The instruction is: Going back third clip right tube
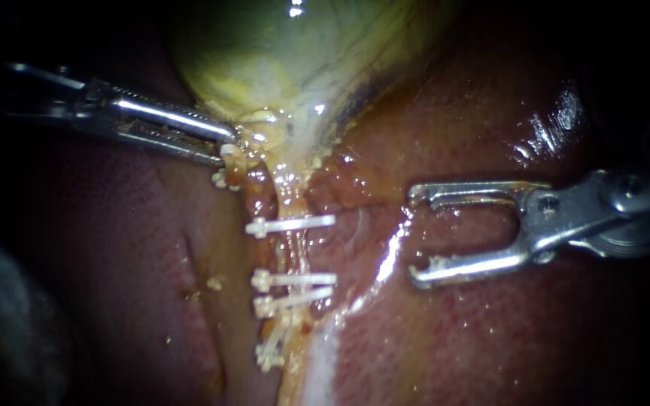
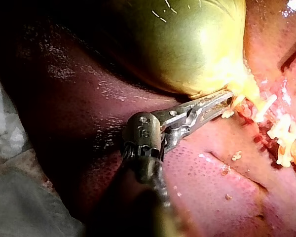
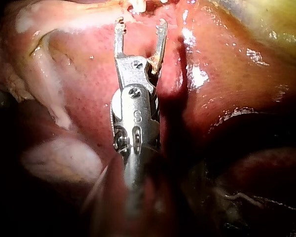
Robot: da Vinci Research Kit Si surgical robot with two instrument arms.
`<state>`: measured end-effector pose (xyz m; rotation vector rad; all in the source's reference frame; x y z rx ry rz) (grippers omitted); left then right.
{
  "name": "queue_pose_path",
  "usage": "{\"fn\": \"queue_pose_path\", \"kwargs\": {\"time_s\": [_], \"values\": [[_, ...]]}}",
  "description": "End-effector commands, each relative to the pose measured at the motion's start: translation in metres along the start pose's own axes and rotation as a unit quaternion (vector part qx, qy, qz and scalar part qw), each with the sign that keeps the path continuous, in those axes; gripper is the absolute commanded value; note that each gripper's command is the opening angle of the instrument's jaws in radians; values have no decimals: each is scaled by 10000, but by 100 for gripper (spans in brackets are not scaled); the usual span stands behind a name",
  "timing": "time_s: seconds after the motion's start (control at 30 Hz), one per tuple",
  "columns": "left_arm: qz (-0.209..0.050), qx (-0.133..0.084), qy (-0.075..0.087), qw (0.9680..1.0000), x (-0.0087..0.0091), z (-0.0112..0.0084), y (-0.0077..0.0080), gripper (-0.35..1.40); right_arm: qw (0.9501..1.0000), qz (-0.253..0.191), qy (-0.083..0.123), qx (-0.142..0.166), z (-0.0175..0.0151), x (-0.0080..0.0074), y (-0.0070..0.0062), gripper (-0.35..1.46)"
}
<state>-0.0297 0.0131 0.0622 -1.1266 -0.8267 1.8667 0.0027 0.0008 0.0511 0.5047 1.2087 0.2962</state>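
Endoscope view: right instrument (image 1: 415, 234) gapes; left instrument (image 1: 230, 146) apparently pinches gallbladder (image 1: 287, 53).

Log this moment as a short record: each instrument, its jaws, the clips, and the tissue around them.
Left instrument: jaws shut on the gallbladder at its narrow end
Right instrument: jaws open and empty, over the liver
Clips: several white ones, lying across a tube below the gallbladder
Gap: right instrument's jaws stand apart from the clips and touch none
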Motion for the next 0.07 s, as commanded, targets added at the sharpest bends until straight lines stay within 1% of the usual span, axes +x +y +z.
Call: {"fn": "queue_pose_path", "kwargs": {"time_s": [0.03,0.07], "values": [[0,-8,-4,10000,0,-3,1,-35,10000,4,3,-7,3,1,0,50],[-1,-14,-7,10000,0,-5,1,-35,10000,5,3,-11,4,1,0,50]]}}
